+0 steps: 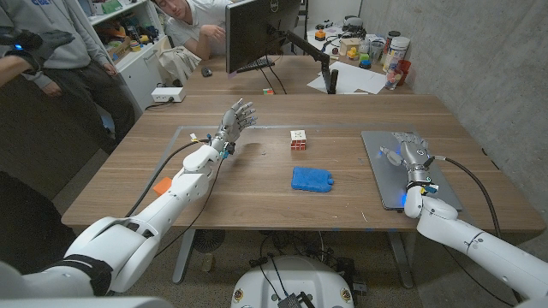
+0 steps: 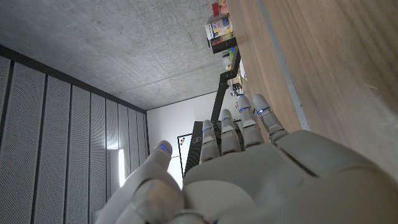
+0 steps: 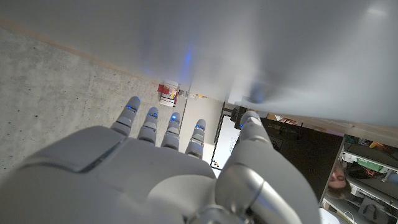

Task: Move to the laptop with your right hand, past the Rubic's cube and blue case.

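A closed grey laptop (image 1: 381,145) lies at the table's right side. My right hand (image 1: 413,154) is over the laptop's lid, fingers stretched out and apart, holding nothing; in the right wrist view the right hand (image 3: 168,168) sits close to the grey lid (image 3: 280,56). A Rubik's cube (image 1: 298,139) stands near the table's middle. The blue case (image 1: 312,179) lies in front of the cube, left of the laptop. My left hand (image 1: 237,116) is raised over the table's left part, fingers spread, empty; the left hand (image 2: 242,168) also fills the left wrist view.
A monitor (image 1: 261,32) on an arm stands behind the table with papers and cups (image 1: 390,60) to its right. People (image 1: 60,51) stand at the back left. An orange object (image 1: 163,185) lies near my left forearm. The wooden table (image 1: 257,188) has bare room in front.
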Robot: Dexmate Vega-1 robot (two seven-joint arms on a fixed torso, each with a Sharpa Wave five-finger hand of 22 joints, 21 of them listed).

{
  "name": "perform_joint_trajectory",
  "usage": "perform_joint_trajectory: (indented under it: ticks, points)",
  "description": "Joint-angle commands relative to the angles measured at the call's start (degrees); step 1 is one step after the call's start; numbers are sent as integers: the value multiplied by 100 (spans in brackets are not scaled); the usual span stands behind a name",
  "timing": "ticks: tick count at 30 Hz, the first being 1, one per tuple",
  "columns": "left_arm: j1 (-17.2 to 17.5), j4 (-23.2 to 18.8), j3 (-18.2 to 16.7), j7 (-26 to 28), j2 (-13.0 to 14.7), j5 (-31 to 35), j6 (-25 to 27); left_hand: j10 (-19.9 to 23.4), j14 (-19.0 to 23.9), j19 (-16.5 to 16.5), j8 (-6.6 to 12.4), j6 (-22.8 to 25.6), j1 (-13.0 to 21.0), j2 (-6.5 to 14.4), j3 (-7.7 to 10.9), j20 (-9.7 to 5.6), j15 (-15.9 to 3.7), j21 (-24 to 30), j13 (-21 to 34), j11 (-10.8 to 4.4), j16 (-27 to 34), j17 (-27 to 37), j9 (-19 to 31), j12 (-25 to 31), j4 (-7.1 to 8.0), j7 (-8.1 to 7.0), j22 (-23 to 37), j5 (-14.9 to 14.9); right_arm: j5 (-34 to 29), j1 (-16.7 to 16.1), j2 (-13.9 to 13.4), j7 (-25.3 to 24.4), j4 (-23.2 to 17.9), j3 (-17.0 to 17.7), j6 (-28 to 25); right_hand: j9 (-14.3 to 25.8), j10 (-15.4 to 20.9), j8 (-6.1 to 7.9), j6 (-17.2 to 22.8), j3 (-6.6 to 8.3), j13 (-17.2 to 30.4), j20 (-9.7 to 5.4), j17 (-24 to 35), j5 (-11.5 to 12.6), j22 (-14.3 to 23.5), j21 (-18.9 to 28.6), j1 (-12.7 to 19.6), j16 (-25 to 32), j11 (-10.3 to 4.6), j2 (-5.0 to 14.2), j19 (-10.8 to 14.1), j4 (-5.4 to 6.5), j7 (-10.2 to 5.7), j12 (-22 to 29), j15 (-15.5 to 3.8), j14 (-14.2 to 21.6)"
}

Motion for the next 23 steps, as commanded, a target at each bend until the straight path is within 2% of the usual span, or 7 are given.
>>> perform_joint_trajectory:
  ticks: [1,11,16,23]
  points:
    - [-145,296,39,-63,-90,31,-10,41,-4,-1,41,19,3,89,30,48,37,29,28,14,23,30,10,20,-12,-15,22,19,136,78,-66,-51,46,-68,143,28,46,52,60,-29,15,20,25,-33,5,18,-111,32,29,-17,34,66,-20,48,3,26]
    - [-241,469,35,-132,-148,38,-84,41,-4,-1,41,19,3,89,30,48,37,29,28,14,23,30,10,20,-12,-15,22,19,122,185,-52,-22,128,-142,134,32,88,71,116,-68,14,19,28,-45,-2,14,-185,44,26,-24,58,96,-21,59,1,60]
    - [-275,555,28,-171,-179,23,-98,41,-4,-1,41,19,3,89,30,48,37,29,28,14,23,30,10,20,-12,-15,22,19,129,181,-72,-23,88,-138,100,34,121,82,153,-79,13,18,26,-47,-5,11,-205,47,64,-18,71,101,-22,69,2,74]
    - [-350,737,22,-266,-224,14,-156,41,-4,-1,41,19,3,89,30,48,37,29,28,14,23,30,10,20,-12,-15,22,19,140,168,-79,-12,34,-139,30,35,140,91,189,-87,13,17,24,-47,-10,8,-221,49,39,-14,84,102,-22,72,-6,91]
